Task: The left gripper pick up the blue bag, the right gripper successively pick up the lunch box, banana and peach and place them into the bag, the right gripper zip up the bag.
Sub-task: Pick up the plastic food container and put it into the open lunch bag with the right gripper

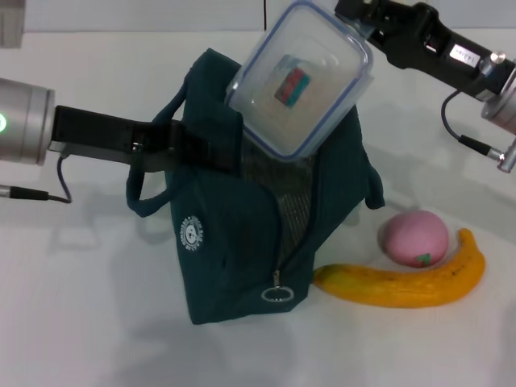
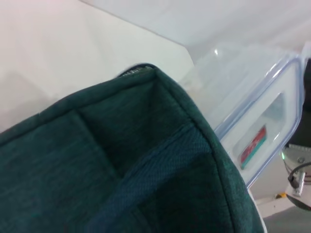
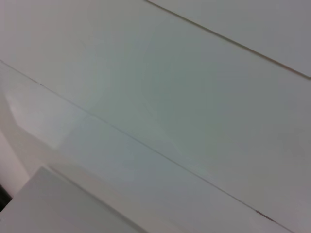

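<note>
The dark blue-green bag [image 1: 242,242] stands in the middle of the table with its zip open; it fills about the lower half of the left wrist view [image 2: 121,170]. My left gripper [image 1: 211,153] is shut on the bag's upper left edge and holds it up. My right gripper [image 1: 360,28] is shut on the upper corner of the clear lunch box [image 1: 300,76] and holds it tilted, its lower end in the bag's mouth. The lunch box also shows in the left wrist view [image 2: 257,121]. The pink peach [image 1: 414,238] and the yellow banana [image 1: 403,282] lie on the table right of the bag.
The white table [image 1: 81,306] spreads out left of and in front of the bag. The bag's zip pull [image 1: 276,292] hangs low on its front. The right wrist view shows only pale wall panels [image 3: 155,97].
</note>
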You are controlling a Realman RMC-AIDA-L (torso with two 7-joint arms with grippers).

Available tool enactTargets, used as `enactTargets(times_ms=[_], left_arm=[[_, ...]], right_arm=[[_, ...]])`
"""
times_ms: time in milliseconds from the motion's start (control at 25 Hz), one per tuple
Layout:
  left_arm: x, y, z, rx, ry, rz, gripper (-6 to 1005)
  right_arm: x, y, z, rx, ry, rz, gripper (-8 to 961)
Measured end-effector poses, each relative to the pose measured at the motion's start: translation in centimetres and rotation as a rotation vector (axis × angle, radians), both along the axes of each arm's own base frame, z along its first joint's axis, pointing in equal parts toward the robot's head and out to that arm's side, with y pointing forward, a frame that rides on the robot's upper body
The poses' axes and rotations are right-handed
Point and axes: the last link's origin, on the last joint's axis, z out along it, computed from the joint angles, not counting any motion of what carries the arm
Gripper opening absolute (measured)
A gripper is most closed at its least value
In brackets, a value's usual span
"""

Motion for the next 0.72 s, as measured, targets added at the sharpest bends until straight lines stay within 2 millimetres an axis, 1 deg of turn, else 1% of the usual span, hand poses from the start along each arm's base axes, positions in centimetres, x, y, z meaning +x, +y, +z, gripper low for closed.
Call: enactTargets(times_ms=[160, 280, 560, 720], left_arm=[[-0.3, 0.1, 0.1, 0.002, -0.007, 0.008, 40], [-0.2, 0.2, 0.2, 0.003, -0.008, 0.007, 40], [-0.2, 0.2, 0.1, 0.002, -0.009, 0.005, 41], [-0.1, 0.1, 0.0, 0.000, -0.013, 0.006, 41]], right_arm=[[0.3, 0.1, -0.1, 0.000, -0.026, -0.009, 123], [0.1, 0.3, -0.2, 0.004, -0.045, -0.001, 125], [-1.6, 0.9, -0.4, -0.011, -0.057, 0.052, 129], [-2.0, 1.1, 0.0, 0.002, -0.065, 0.074, 243]])
